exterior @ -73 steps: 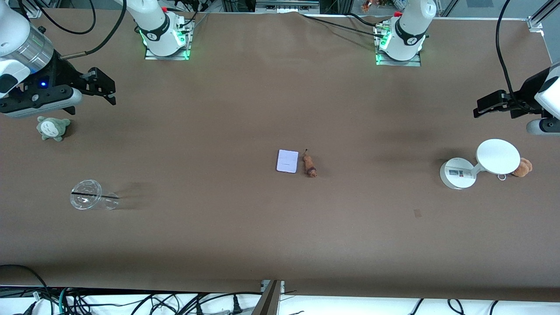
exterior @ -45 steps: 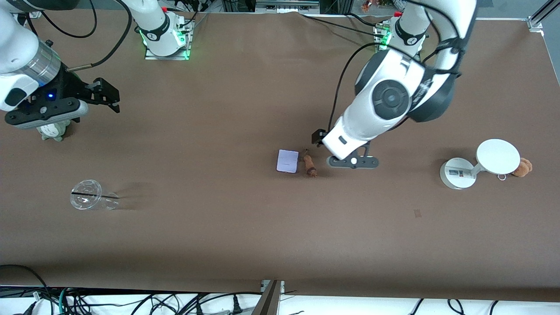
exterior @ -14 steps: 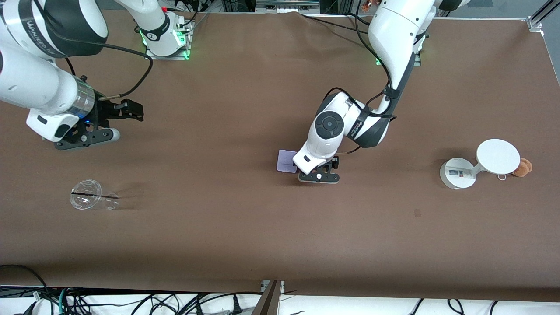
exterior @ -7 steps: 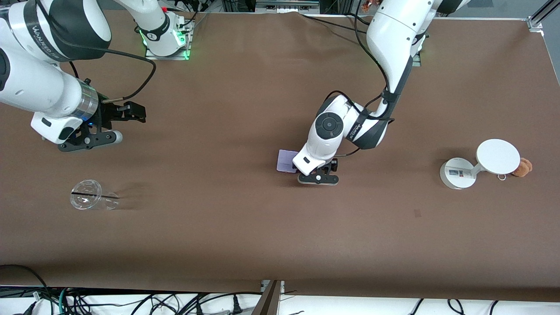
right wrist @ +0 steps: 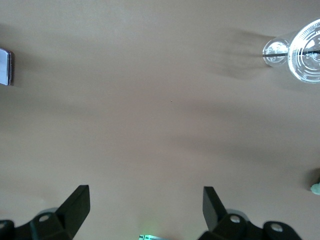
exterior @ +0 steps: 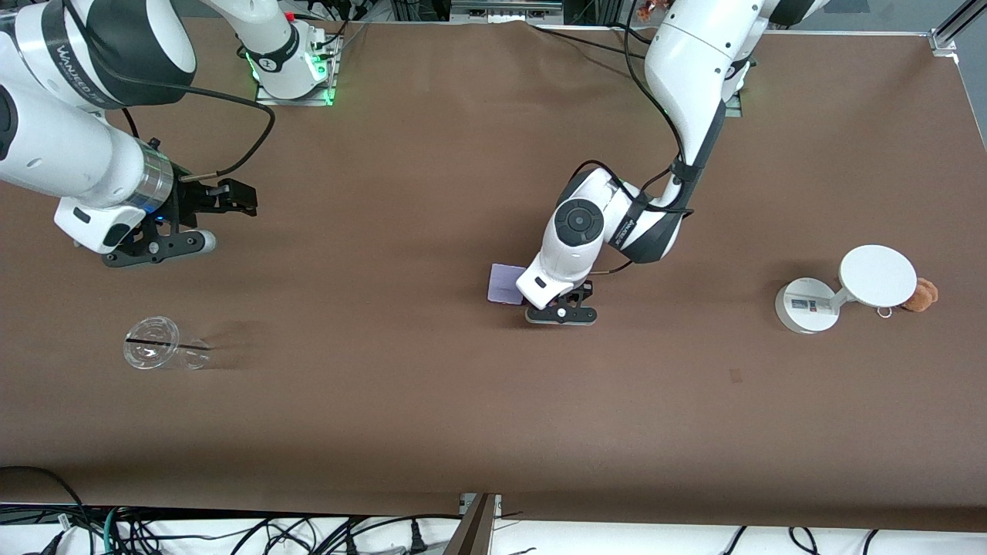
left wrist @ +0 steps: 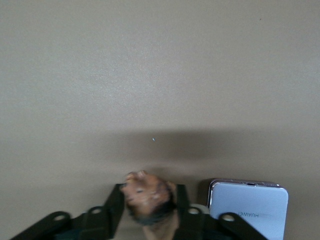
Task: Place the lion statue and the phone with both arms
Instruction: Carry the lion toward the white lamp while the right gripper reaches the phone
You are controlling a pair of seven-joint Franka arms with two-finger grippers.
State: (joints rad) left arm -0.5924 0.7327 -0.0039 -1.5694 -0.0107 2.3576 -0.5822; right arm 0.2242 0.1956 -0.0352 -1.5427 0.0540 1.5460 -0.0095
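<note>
The lion statue (left wrist: 146, 197) is a small reddish-brown figurine that lies on the brown table beside the phone (exterior: 503, 282). In the front view my left hand hides it. My left gripper (left wrist: 148, 192) is down at the table, with one black finger pressed against each side of the lion. The pale lilac phone (left wrist: 247, 210) lies flat right beside that gripper, toward the right arm's end. My right gripper (exterior: 240, 198) is open and empty, over bare table toward the right arm's end. In the right wrist view (right wrist: 145, 202) its fingers are wide apart and the phone's edge (right wrist: 4, 60) shows.
A clear plastic cup (exterior: 158, 343) lies on its side near the right arm's end, nearer the front camera than the right gripper. A white round stand (exterior: 806, 308) and an orange-brown plush toy (exterior: 921, 294) are at the left arm's end.
My left arm swung in from its end of the table and came down over the lion, which is now between its fingers. My right arm moved a little toward the centre.
</note>
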